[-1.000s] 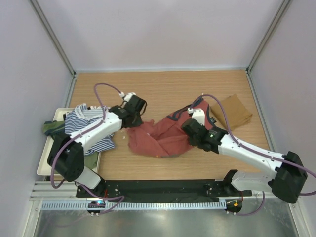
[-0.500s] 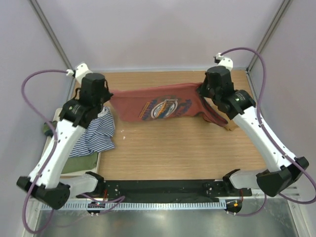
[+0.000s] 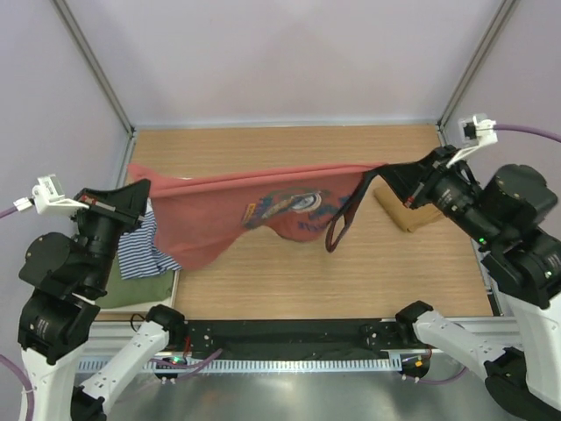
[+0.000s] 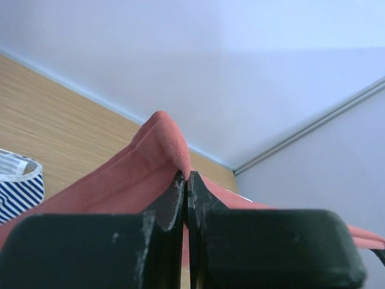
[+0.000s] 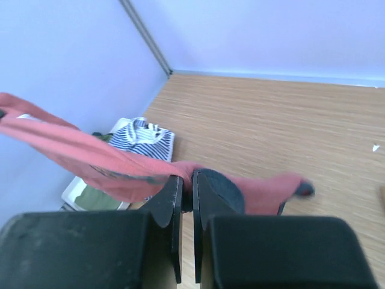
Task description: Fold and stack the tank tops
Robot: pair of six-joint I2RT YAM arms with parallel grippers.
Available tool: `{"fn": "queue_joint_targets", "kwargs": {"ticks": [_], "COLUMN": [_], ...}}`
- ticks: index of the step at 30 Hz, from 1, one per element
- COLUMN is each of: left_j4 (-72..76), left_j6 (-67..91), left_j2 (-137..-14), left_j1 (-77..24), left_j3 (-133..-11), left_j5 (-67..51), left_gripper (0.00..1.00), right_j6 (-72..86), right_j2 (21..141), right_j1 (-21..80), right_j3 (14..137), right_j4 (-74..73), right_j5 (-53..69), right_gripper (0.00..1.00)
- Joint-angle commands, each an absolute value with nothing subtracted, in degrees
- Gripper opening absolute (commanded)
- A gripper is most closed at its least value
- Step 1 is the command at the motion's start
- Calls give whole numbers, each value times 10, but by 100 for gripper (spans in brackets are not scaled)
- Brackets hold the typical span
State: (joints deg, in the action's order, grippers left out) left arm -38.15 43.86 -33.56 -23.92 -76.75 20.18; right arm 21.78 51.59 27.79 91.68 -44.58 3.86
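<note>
The rust-red tank top [image 3: 254, 203] with navy trim and a round chest graphic hangs stretched in the air between both grippers, high over the table. My left gripper [image 3: 138, 187] is shut on its left end, seen in the left wrist view [image 4: 162, 150]. My right gripper [image 3: 386, 172] is shut on its right end, seen in the right wrist view [image 5: 90, 159]; a navy-trimmed strap loop [image 3: 344, 219] dangles below. The folded tan-brown top [image 3: 419, 210] lies at the right. The navy-white striped top [image 3: 140, 253] lies over the olive green top [image 3: 131, 289] on the left.
A white tray [image 3: 172, 289] at the table's left edge holds the striped and olive tops. Purple-grey walls close in the table at the back and sides. The wooden table [image 3: 289, 281] lies below the hanging top.
Both arms have lifted the red top off the table and pulled it out flat, then raised it higher and drawn it toward the near edge. The grippers have spread further apart.
</note>
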Motion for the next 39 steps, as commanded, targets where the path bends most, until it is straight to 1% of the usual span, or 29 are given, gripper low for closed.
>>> {"fn": "queue_joint_targets", "kwargs": {"ticks": [1, 3, 4, 7, 9, 10, 11, 14, 15, 16, 17, 18, 19, 20, 21, 22, 23, 24, 26, 27, 28, 29, 30, 31, 32, 33, 35, 36, 39], "left_j4": [-367, -361, -358, -324, -295, -261, -243, -184, -173, -150, -140, -137, -138, -179, -210, -274, -301, -317, -326, -320, -311, -309, -309, -308, -308, -308, -315, -316, -336], "left_j6": [444, 449, 453, 468, 476, 481, 483, 501, 507, 510, 513, 522, 531, 569, 576, 576, 571, 543, 525, 505, 495, 485, 469, 459, 454, 451, 443, 442, 442], "left_j2": [-342, -349, -360, -394, -418, -439, -482, -574, -645, -676, -716, -779, -816, -845, -900, -922, -938, -949, -936, -924, -892, -875, -860, -840, -809, -790, -738, -722, -663], "left_j1": [-232, -232, -232, -233, -233, -232, -232, -232, -231, -231, -231, -228, -225, -221, -215, -214, -213, -214, -214, -214, -214, -214, -214, -214, -219, -222, -231, -241, -257], "left_j3": [-751, -741, -736, -687, -656, -626, -614, -597, -601, -615, -626, -640, -678, -705, -737, -806, -838, -861, -871, -861, -835, -822, -807, -776, -759, -741, -682, -663, -595], "left_j5": [206, 211, 214, 234, 256, 262, 271, 306, 311, 320, 325, 336, 361, 386, 401, 409, 417, 416, 399, 387, 375, 360, 315, 289, 262, 231, 201, 176, 146], "left_gripper": [0, 0, 0, 0, 0, 0, 0, 0, 0, 0, 2, 7, 19, 76, 99, 100, 100, 100, 100, 100, 100, 100, 100, 100, 100, 100, 100, 100, 100], "right_j6": [206, 208, 208, 207, 206, 202, 202, 211, 217, 221, 235, 244, 254, 284, 293, 300, 301, 290, 284, 281, 280, 282, 281, 283, 284, 285, 291, 292, 299], "right_j2": [509, 520, 532, 597, 664, 688, 746, 833, 898, 930, 962, 1002, 1073, 1116, 1150, 1202, 1215, 1216, 1158, 1124, 1095, 1034, 1006, 978, 914, 885, 825, 771, 686], "right_j1": [268, 268, 268, 267, 268, 264, 257, 198, 182, 159, 146, 137, 127, 107, 100, 92, 89, 91, 91, 90, 91, 91, 91, 91, 91, 92, 91, 91, 91], "right_j3": [957, 968, 981, 983, 976, 978, 981, 1007, 1034, 1050, 1070, 1120, 1153, 1189, 1267, 1304, 1331, 1331, 1261, 1166, 1121, 1078, 994, 951, 910, 829, 754, 691, 594], "right_j4": [-472, -477, -489, -487, -465, -459, -453, -408, -383, -371, -360, -345, -343, -349, -383, -406, -430, -450, -426, -392, -380, -369, -355, -347, -338, -324, -322, -323, -349], "right_j5": [46, 19, -24, -73, -97, -142, -154, -116, -103, -94, -73, -57, -43, -42, -30, -24, -20, -20, -19, -26, -30, -29, -22, -15, -8, -8, -17, -20, -50], "right_gripper": [1, 1, 1, 1, 1, 1, 1, 1, 1, 1, 1, 2, 6, 45, 56, 64, 65, 65, 67, 72, 77, 77, 77, 76, 75, 73, 69, 69, 69]}}
